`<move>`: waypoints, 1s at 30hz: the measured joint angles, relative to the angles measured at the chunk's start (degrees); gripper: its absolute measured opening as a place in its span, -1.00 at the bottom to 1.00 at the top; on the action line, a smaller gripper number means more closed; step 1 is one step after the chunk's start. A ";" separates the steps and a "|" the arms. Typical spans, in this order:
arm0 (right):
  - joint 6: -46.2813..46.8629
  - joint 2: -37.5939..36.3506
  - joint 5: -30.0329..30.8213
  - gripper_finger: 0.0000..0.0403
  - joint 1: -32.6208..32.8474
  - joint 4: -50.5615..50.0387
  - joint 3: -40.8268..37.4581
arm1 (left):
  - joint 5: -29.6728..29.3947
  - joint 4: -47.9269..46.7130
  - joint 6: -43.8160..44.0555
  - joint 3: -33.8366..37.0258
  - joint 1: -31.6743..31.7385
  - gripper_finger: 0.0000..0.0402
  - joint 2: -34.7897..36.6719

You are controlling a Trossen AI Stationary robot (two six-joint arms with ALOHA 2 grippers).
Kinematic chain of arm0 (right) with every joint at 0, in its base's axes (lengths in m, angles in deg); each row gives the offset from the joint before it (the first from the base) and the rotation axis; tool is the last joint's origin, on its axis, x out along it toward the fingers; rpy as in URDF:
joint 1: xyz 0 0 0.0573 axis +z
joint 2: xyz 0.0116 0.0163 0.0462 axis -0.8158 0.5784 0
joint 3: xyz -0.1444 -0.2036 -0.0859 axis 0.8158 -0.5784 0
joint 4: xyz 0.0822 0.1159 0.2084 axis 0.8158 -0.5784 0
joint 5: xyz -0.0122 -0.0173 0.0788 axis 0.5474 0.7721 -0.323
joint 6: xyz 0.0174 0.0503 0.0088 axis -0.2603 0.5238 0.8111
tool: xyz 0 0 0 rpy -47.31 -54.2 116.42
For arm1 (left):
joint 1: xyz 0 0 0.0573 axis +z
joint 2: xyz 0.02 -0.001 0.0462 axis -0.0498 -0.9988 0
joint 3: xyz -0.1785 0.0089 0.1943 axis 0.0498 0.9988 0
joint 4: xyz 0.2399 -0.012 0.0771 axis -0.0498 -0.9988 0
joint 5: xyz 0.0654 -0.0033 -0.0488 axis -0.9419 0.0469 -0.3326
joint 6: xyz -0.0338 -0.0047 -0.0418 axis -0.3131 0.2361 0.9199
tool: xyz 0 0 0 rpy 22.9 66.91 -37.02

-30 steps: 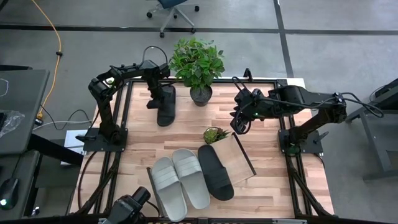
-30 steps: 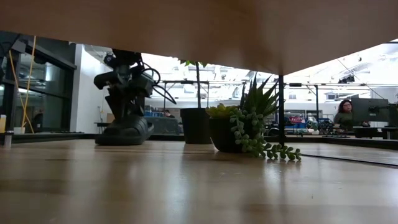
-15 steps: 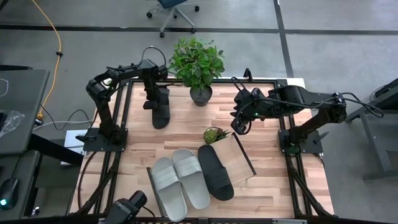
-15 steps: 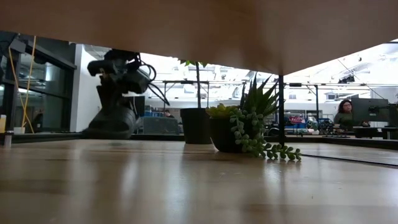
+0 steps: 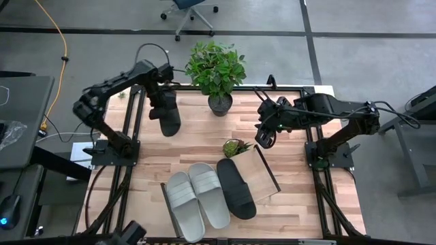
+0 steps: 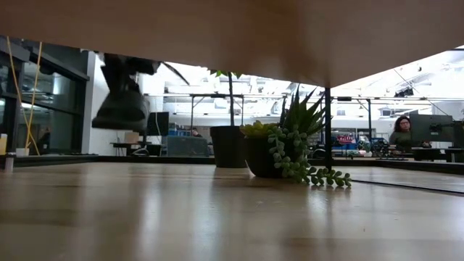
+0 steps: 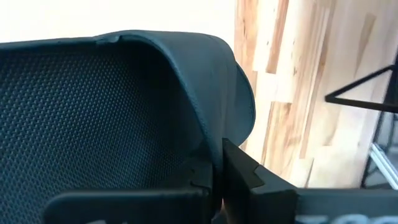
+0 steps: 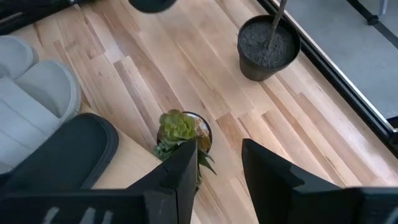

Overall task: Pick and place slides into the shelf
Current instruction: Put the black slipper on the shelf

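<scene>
My left gripper [image 5: 163, 102] is shut on a black slide [image 5: 169, 120] over the table's far left. In the low view that slide [image 6: 122, 109] hangs clear of the tabletop. The shelf [image 5: 263, 174] lies slanted at the near middle. Another black slide [image 5: 236, 188] lies on it, sole down. Two light grey slides [image 5: 185, 205] [image 5: 210, 194] lie to its left, side by side. My right gripper [image 5: 266, 136] [image 8: 219, 167] hovers open above a small succulent, holding nothing. My left gripper pinches the slide's smooth raised rim [image 7: 210, 146] between its two fingers. One finger is on the dotted inner side and the other finger [image 7: 245, 174] on the outer side. The fingers slant down from above. The slide hangs below them, tilted and clear of the table.
A tall potted plant [image 5: 216, 71] stands at the far middle. A small succulent pot [image 5: 236, 147] sits by the shelf's far corner. Bare wood lies at the table's left middle [image 5: 157, 160]. A person [image 6: 400, 134] sits in the room beyond.
My left gripper has risen and drifted toward the table's left edge, rolling a little at the wrist. The black slide, which rested on the table, has been lifted clear of it.
</scene>
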State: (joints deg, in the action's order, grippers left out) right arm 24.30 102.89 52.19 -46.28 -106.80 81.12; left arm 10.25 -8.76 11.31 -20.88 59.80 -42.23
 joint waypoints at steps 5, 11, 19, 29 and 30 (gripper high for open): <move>-1.06 0.00 -0.43 -0.41 0.04 -0.86 0.00 | -0.69 -1.75 3.47 -0.02 0.00 -0.99 7.75; -2.96 0.02 -3.72 -0.41 -1.08 -3.47 0.00 | -0.52 -3.03 10.18 -0.04 -1.60 -0.99 17.69; -10.11 0.02 -9.99 -0.41 -5.30 3.74 0.00 | -0.51 -1.36 22.27 -0.04 -10.32 -0.99 28.17; -14.26 0.08 -21.16 -0.41 -11.70 14.04 0.00 | -1.85 10.99 39.30 -0.06 -26.55 -0.99 34.43; -14.06 0.23 -22.12 -0.41 -12.12 14.75 0.00 | -2.22 12.13 40.51 -0.05 -28.07 -0.99 34.53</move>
State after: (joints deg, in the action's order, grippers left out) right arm 10.24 103.12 30.07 -58.40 -92.04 81.12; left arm 8.03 3.36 51.82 -20.93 31.73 -7.70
